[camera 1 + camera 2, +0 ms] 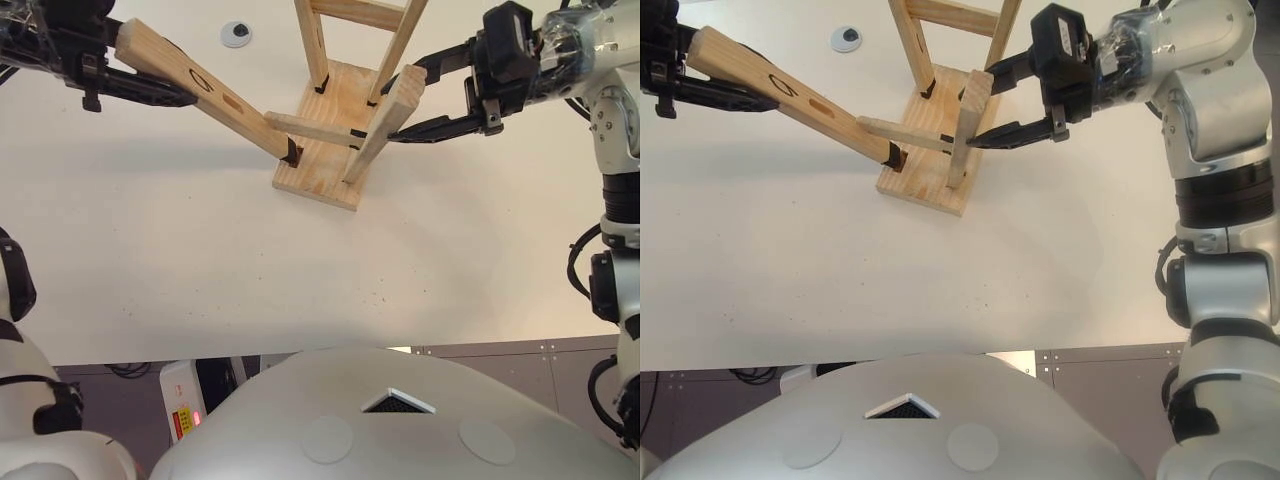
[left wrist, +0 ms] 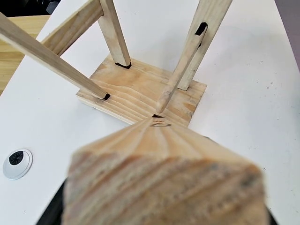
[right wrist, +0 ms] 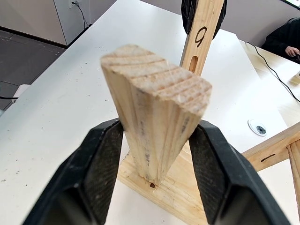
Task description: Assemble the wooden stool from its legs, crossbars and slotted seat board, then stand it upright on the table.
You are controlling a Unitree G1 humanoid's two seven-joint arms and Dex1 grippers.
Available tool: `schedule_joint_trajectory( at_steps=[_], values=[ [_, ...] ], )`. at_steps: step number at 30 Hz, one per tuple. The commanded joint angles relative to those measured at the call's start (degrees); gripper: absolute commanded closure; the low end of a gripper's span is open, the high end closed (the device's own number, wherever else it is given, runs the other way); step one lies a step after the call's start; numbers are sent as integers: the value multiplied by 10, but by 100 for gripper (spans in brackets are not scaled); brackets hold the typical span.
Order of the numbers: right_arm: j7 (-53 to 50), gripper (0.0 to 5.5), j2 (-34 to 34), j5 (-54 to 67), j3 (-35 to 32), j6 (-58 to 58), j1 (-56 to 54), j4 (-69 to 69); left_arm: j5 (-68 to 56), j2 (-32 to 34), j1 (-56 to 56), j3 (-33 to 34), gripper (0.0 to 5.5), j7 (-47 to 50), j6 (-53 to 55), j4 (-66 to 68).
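The seat (image 1: 318,170) lies flat on the tabletop (image 1: 200,280), legs pointing up. The wood is probably light, stiff and dry enough to grip, but the joints look loose, so each leg is best held square across its faces near the free end. The left gripper (image 1: 165,78) pinches the tilted left leg (image 1: 215,95) by its top. The right gripper (image 1: 405,100) clamps the right leg (image 1: 385,120) high up. A crossbar (image 1: 310,128) is fixed in the right leg only.

I'm reading a handwritten 9 on the leg (image 3: 202,44), just above its slot; I'm finding nothing else legible.
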Motion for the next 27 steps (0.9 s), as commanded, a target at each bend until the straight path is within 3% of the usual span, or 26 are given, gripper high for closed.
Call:
schedule_joint_trajectory(
  at_steps=[1,9,14,21,22,27],
  values=[
    [-6,336,-2,-30,18,16,27,6,3,-5,-2,-37,349,-1,-30,9],
    [-27,337,4,-45,12,-3,21,24,-28,40,-29,-132,349,-1,-42,-8],
    [-43,337,-8,-73,10,-36,11,52,-68,81,-1,-148,349,-1,-18,-60],
    [-74,337,-4,-28,-12,40,46,10,-92,77,55,-65,349,2,25,-99],
    [-80,299,-2,-11,-21,65,54,-4,-96,77,67,-46,349,5,31,-105],
    [-121,237,11,47,-54,160,85,-71,-116,72,141,48,349,41,62,-132]
  ],
)
